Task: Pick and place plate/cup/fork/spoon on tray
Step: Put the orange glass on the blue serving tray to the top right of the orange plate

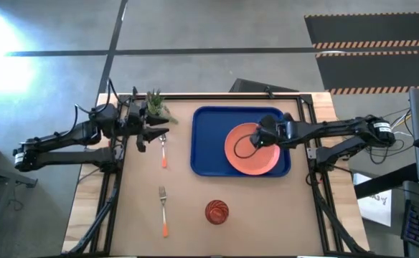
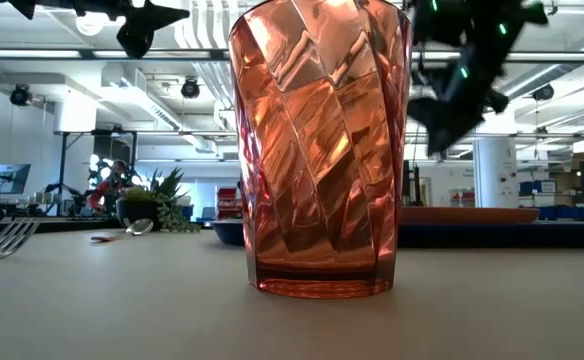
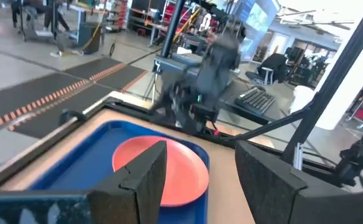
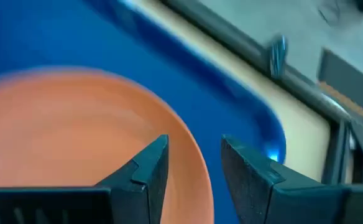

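The salmon-pink plate (image 1: 256, 154) lies flat in the blue tray (image 1: 209, 143), toward its right end. My right gripper (image 1: 258, 136) hovers open above the plate, its fingers (image 4: 147, 165) over the plate's rim (image 4: 188, 155) without touching it. My left gripper (image 1: 156, 131) waits open and level at the table's far left, beside the spoon (image 1: 163, 150). The fork (image 1: 163, 211) and the dark red cup (image 1: 217, 211) rest on the table near its front edge. The cup (image 2: 317, 150) stands upright and fills the low view.
A small green potted plant (image 1: 154, 104) stands at the far left behind my left gripper. Bare tabletop (image 1: 267, 208) lies between the tray and the near edge, right of the cup. The left half of the tray (image 3: 76, 162) holds nothing.
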{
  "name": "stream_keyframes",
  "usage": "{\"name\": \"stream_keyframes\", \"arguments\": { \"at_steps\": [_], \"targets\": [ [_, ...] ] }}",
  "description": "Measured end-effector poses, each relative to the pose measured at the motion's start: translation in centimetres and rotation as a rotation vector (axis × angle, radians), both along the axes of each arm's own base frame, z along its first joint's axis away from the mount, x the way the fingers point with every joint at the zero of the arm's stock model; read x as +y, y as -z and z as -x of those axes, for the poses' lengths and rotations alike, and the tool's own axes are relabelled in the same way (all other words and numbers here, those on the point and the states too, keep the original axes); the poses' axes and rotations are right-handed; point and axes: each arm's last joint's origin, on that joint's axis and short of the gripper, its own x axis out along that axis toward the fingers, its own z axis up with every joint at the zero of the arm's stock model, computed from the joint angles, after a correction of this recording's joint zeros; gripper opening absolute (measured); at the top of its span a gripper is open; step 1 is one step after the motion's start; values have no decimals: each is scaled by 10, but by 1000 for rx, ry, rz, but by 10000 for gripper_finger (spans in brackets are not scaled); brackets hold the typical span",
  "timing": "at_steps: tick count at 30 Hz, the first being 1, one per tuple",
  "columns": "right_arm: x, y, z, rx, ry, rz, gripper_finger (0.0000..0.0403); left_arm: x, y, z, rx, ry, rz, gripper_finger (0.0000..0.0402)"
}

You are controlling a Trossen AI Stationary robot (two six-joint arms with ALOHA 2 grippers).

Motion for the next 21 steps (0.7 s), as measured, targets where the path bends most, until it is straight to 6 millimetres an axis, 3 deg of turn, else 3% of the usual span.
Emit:
{"name": "stream_keyframes", "arguments": {
  "at_steps": [7,12,17,21],
  "targets": [
    [-2,-84,-19,-168,-106,105,134,2,16,-6,111,-8,75,173],
    [-2,-131,-26,-250,-190,171,134,6,32,-17,215,-45,102,173],
    [-2,-154,-27,-282,-229,205,134,12,44,-29,298,-108,111,173],
    [-1,-156,-27,-303,-267,166,134,15,65,-26,535,-239,125,173]
  ]
}}
